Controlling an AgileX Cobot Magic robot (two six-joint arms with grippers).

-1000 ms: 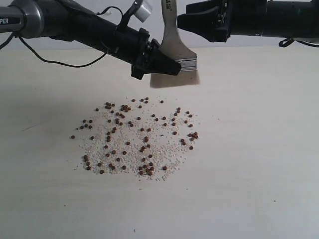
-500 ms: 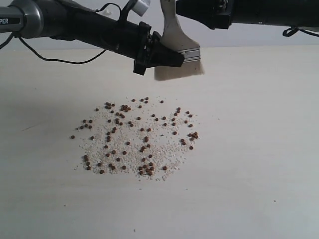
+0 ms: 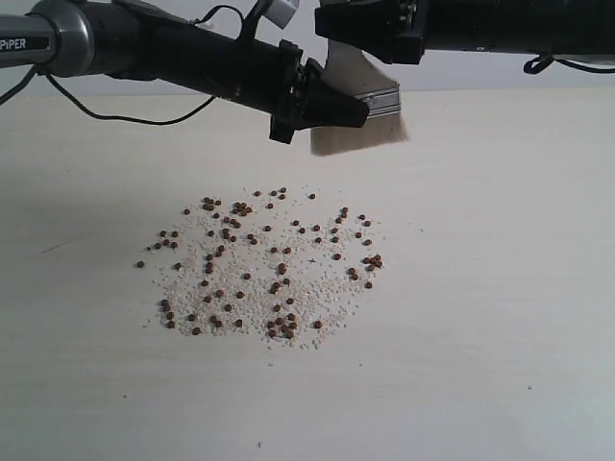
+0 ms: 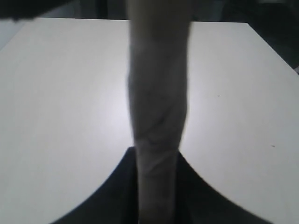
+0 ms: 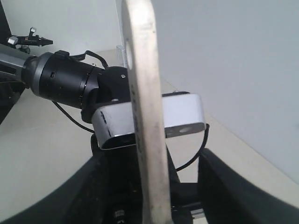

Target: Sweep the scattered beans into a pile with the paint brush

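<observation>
The likely slip is in the handover. If the left gripper [image 3: 336, 106] lets go before the right one has closed, the paint brush [image 3: 370, 136] would probably drop and knock the beans [image 3: 279, 269] further apart.

The left arm reaches in low and slanted, its jaws clamped on the brush near the metal band, with the bristles just past its tip and clear of the table [image 3: 500, 288]. The beans lie loose among pale grains well below that gripper, and no pile has formed yet.

The right arm comes in level above. The right gripper [image 3: 351, 34] has its jaws apart on either side of the wooden handle and no contact shows.
</observation>
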